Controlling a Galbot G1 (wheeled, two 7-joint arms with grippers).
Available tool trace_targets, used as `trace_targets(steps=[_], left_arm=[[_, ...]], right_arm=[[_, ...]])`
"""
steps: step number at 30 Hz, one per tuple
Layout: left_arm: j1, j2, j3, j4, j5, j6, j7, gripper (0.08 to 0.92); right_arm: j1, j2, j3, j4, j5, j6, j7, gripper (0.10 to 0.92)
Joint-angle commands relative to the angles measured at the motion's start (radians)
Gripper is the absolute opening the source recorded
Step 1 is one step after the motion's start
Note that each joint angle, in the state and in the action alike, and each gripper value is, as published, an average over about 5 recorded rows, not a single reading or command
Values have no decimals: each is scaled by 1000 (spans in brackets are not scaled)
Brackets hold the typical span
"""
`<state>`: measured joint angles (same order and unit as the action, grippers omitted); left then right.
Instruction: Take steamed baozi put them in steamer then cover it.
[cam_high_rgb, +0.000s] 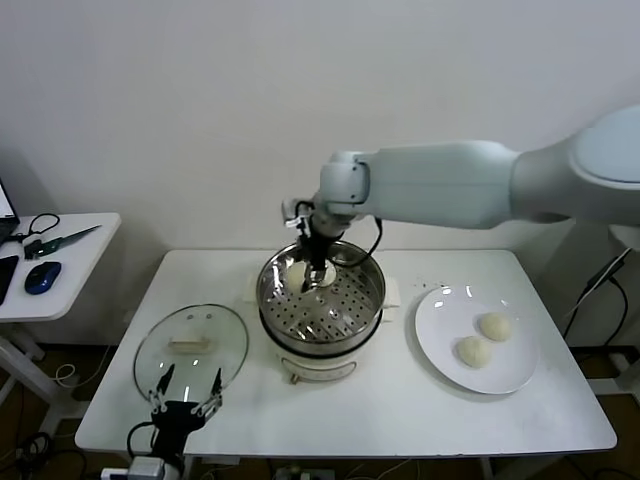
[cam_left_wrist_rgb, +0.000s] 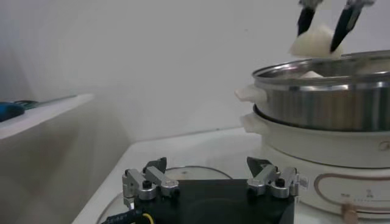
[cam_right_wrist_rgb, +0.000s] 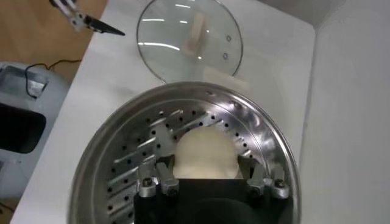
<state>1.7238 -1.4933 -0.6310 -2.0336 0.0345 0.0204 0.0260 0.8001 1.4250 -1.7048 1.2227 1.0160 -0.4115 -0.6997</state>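
My right gripper (cam_high_rgb: 318, 270) hangs over the steamer (cam_high_rgb: 322, 318), shut on a cream-white baozi (cam_right_wrist_rgb: 206, 152) pinched between its two fingers. Seen from the left wrist, this baozi (cam_left_wrist_rgb: 314, 41) hangs just above the steel rim (cam_left_wrist_rgb: 323, 72). Another baozi (cam_high_rgb: 297, 272) lies inside the basket at the back middle. Two more baozi (cam_high_rgb: 494, 326) (cam_high_rgb: 473, 351) rest on the white plate (cam_high_rgb: 440, 330) to the right. The glass cover (cam_high_rgb: 190, 345) lies flat on the table, left of the steamer. My left gripper (cam_high_rgb: 186, 392) stands open at the cover's near edge, holding nothing.
A side table (cam_high_rgb: 70, 262) at the far left carries scissors and a blue mouse. The white wall stands close behind the steamer. The steamer's cooker base (cam_left_wrist_rgb: 317, 152) rises just to the right of my left gripper.
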Motion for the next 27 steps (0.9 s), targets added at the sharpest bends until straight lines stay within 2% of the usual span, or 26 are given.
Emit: trace_targets(steps=[1,11,18,22,27], left_arm=[[0,1,0,1,-1,-1,0,823],[-5,1,-2,5,-1,-1,0,823],[-1,0,-3,-2,0,0,1,823],[5,0,-4,-11,2,1,1,823],[12,-2,-3,-25,6,4,2,823]], right_arm=[[-114,100,-4,-76,15,-60,105,696],[-165,115,9,-133,-1,-81,147,698],[-106,83,16,-85,11,-78,121,811],[6,-11,-1,2,14,-35,52,822],[176,-244,-103,117,-50,65,-106,823]])
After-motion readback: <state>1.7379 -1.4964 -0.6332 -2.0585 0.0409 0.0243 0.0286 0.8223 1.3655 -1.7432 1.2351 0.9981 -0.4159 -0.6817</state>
